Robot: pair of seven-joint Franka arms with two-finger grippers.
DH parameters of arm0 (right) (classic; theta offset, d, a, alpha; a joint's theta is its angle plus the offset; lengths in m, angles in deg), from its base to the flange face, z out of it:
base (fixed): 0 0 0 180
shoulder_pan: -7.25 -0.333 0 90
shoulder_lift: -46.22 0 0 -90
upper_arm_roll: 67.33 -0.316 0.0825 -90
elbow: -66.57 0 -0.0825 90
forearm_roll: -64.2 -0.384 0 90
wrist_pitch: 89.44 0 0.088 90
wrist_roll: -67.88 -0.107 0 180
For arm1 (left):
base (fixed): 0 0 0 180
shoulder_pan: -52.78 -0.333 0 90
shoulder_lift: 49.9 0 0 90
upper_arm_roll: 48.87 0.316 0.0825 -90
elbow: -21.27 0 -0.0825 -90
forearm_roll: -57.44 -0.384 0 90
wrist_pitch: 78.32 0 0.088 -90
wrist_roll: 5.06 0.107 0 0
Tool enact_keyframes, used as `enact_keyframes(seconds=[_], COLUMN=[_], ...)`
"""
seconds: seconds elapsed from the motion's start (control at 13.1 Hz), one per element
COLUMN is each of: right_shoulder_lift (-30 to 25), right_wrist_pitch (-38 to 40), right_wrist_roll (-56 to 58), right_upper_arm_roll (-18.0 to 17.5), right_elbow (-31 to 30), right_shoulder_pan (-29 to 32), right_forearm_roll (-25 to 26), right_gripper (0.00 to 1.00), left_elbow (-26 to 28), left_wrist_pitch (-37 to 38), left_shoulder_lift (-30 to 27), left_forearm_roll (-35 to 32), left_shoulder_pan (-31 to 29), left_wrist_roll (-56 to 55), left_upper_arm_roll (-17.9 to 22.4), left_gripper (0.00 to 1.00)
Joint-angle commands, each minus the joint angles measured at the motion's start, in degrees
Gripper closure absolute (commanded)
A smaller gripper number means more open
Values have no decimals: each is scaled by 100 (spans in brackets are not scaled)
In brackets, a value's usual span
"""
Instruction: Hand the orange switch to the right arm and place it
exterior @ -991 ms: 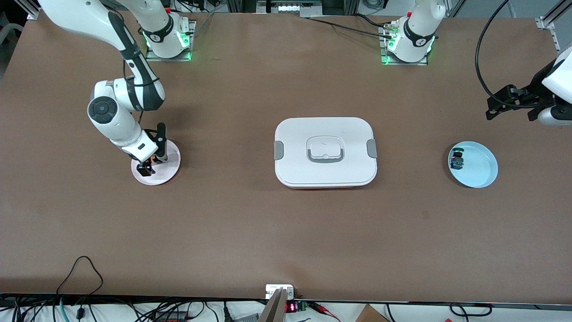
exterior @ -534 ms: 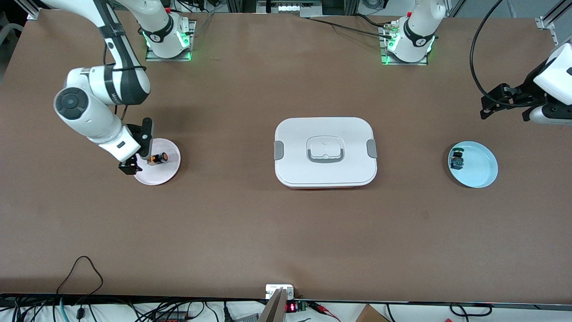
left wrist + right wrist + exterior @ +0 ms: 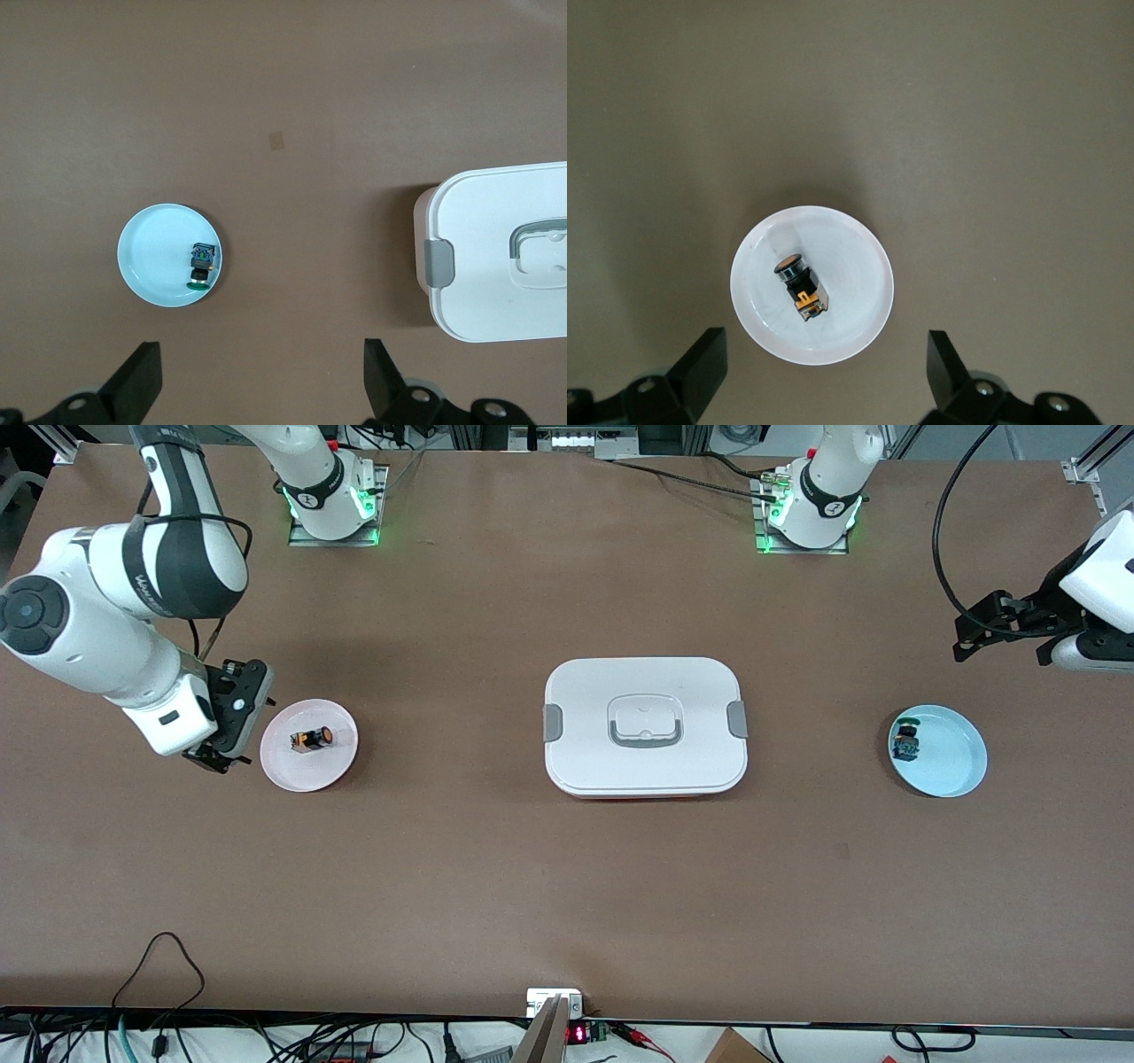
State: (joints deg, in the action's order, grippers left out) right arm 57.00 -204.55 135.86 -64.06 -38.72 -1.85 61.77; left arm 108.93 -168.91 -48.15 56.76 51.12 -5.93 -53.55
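Both our grippers gape empty: right gripper (image 3: pixel 226 726) just beside the pink plate (image 3: pixel 337 766) holding the orange switch (image 3: pixel 311 739); left gripper (image 3: pixel 992 627) waits.

Orange switch (image 3: pixel 311 739), tiny black body with orange cap, lying on its side in the pink plate (image 3: pixel 337 766), right arm (image 3: pixel 106 615) raised beside the plate

High front camera facing both bases, wrist cameras looking straight down, each sharing one plate with it.

orange-capped black switch (image 3: pixel 311 739), pink plate (image 3: pixel 336 769), pale blue plate (image 3: pixel 961 771)
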Motion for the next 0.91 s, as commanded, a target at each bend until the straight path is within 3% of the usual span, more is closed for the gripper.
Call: enact_keyframes(seconds=[0.0, 0.3, 0.53, 0.69, 0.84], right_shoulder_lift=[-103, -173, -173, -191, -147], right_wrist_pitch=[480, 805, 1289, 1290, 1098], right_wrist_roll=[-1063, -3042, -4745, -5189, -5138], right_upper_arm_roll=[-1, 8, -1, 8, 436], right_elbow=[280, 316, 325, 325, 325], right_shoulder_pan=[22, -4, -30, -118, -109], right_forearm_roll=[-117, -670, -680, -601, -645], right_gripper=[0, 0, 0, 0, 0], left_elbow=[-170, -170, -170, -170, -170], left_wrist_pitch=[41, 41, 41, 41, 41], left_shoulder_lift=[88, 88, 88, 88, 88], left_forearm_roll=[-91, -117, -99, -99, -99], left_shoulder_pan=[-27, -28, -36, -36, -36], left_wrist_roll=[-27, -27, -27, -27, -27], left_upper_arm_roll=[-7, -7, -7, -7, -7], left_gripper=[0, 0, 0, 0, 0])
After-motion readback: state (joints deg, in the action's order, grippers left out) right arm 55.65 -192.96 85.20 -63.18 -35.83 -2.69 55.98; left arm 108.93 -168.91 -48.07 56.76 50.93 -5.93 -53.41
